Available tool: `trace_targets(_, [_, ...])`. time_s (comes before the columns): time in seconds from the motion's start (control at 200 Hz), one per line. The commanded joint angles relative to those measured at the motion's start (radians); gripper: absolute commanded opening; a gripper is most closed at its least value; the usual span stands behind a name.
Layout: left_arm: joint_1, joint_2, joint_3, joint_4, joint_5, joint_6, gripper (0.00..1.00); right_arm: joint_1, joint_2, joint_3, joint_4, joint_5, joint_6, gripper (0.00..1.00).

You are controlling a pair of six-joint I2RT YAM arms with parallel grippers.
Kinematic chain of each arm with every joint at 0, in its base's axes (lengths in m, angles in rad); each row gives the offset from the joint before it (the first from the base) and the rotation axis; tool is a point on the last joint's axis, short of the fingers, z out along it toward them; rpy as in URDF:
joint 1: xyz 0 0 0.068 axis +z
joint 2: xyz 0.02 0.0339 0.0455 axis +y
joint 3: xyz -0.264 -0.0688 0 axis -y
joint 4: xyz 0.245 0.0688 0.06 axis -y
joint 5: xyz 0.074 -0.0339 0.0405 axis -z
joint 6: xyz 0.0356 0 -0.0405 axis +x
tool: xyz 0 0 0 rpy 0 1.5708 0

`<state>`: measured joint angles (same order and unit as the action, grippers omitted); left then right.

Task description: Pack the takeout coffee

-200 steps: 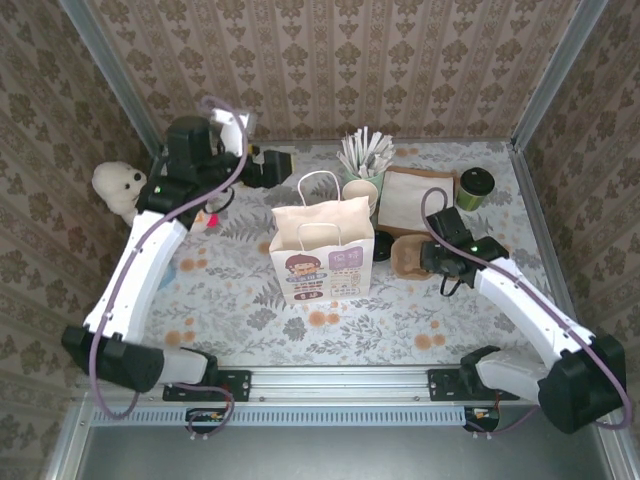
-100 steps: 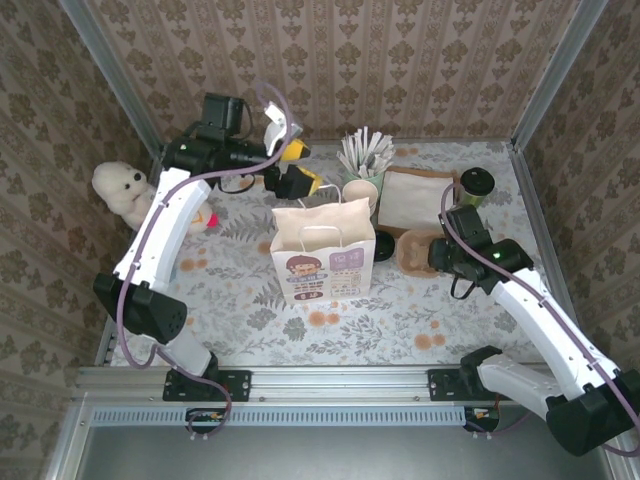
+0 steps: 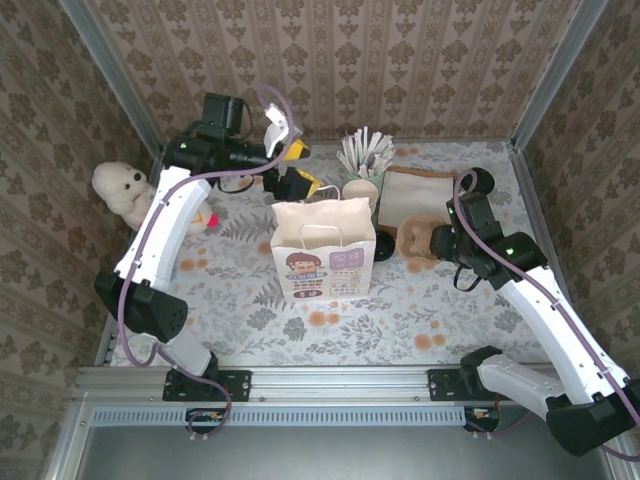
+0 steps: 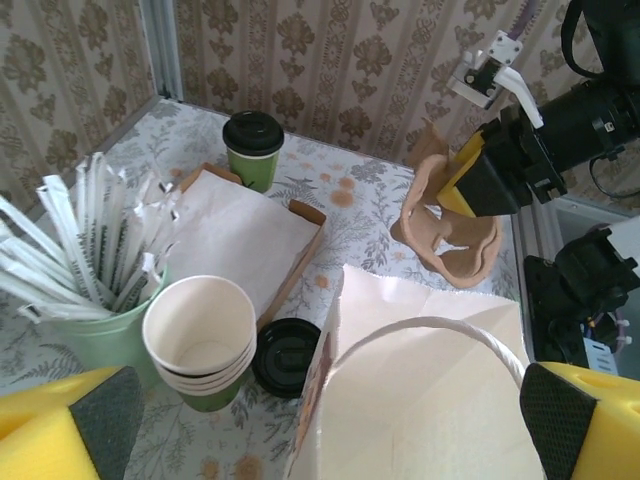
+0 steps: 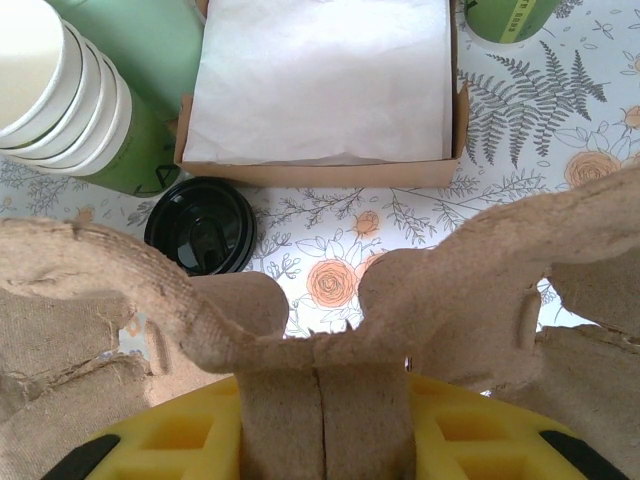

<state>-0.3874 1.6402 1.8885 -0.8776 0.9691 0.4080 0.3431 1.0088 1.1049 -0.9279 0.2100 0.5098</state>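
Note:
The takeout coffee (image 4: 253, 148), an olive-green cup with a black lid, stands at the back right of the table (image 3: 478, 181), partly behind my right arm; its base shows in the right wrist view (image 5: 508, 14). My right gripper (image 5: 325, 425) is shut on the middle rib of a brown pulp cup carrier (image 5: 330, 300), held off the table to the right of the paper bag (image 3: 322, 250). The carrier (image 3: 415, 238) hangs at that gripper (image 3: 440, 240). My left gripper (image 3: 300, 172) stands open over the bag's rear rim (image 4: 430, 400), nothing between its fingers (image 4: 70, 430).
A stack of cream cups (image 3: 362, 192) sits just behind the bag and a loose black lid (image 4: 290, 355) just right of it. Wrapped straws in a green holder (image 4: 80, 260) and a cardboard box lined with white paper (image 4: 245, 235) stand further back. A plush toy (image 3: 120, 190) lies at the left wall.
My left arm swung from the back left over to the bag's rear edge. My right gripper lifted the carrier higher, partly covering the coffee.

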Motion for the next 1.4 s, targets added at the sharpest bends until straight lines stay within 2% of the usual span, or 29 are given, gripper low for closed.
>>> trace_targets(0.0, [-0.003,-0.056,-0.018,-0.043,0.038,0.071,1.00,0.000,-0.005,0.003,-0.022,-0.011,0.026,0.34])
trace_targets(0.18, [-0.037,-0.021,0.009,-0.169,0.034,0.182,1.00,0.000,0.001,0.018,-0.026,-0.013,0.027,0.34])
trace_targets(0.31, [-0.038,-0.024,0.000,-0.124,0.004,0.162,1.00,0.001,-0.002,0.015,-0.029,-0.011,0.032,0.34])
trace_targets(0.5, [-0.002,-0.037,0.009,-0.115,0.105,0.180,1.00,0.000,-0.016,-0.014,-0.020,-0.011,0.048,0.34])
trace_targets(0.58, [0.013,-0.070,-0.017,-0.078,0.110,0.158,1.00,0.000,-0.016,-0.042,-0.008,-0.019,0.052,0.34])
trace_targets(0.64, [0.010,-0.080,-0.020,-0.107,0.112,0.193,1.00,0.000,-0.010,-0.062,-0.003,-0.024,0.054,0.34])
trace_targets(0.78, [-0.001,-0.082,-0.031,-0.169,0.096,0.245,1.00,0.000,-0.010,-0.084,0.013,-0.040,0.064,0.34])
trace_targets(1.0, [0.006,-0.094,-0.048,-0.097,0.090,0.230,1.00,0.000,-0.009,-0.089,0.011,-0.041,0.063,0.34])
trace_targets(1.115, [-0.018,-0.069,-0.038,-0.077,0.013,0.223,1.00,0.000,-0.007,-0.088,0.018,-0.049,0.067,0.34])
trace_targets(1.21, [-0.032,-0.016,0.008,-0.086,0.005,0.217,0.97,0.000,-0.007,-0.072,0.019,-0.075,0.069,0.34])
trace_targets(1.275, [-0.039,0.022,0.040,-0.096,0.005,0.213,0.88,0.000,-0.012,-0.053,0.018,-0.089,0.075,0.34])
trace_targets(1.395, [-0.038,0.047,0.051,-0.050,0.008,0.160,0.50,0.000,-0.022,-0.004,0.013,-0.111,0.078,0.34])
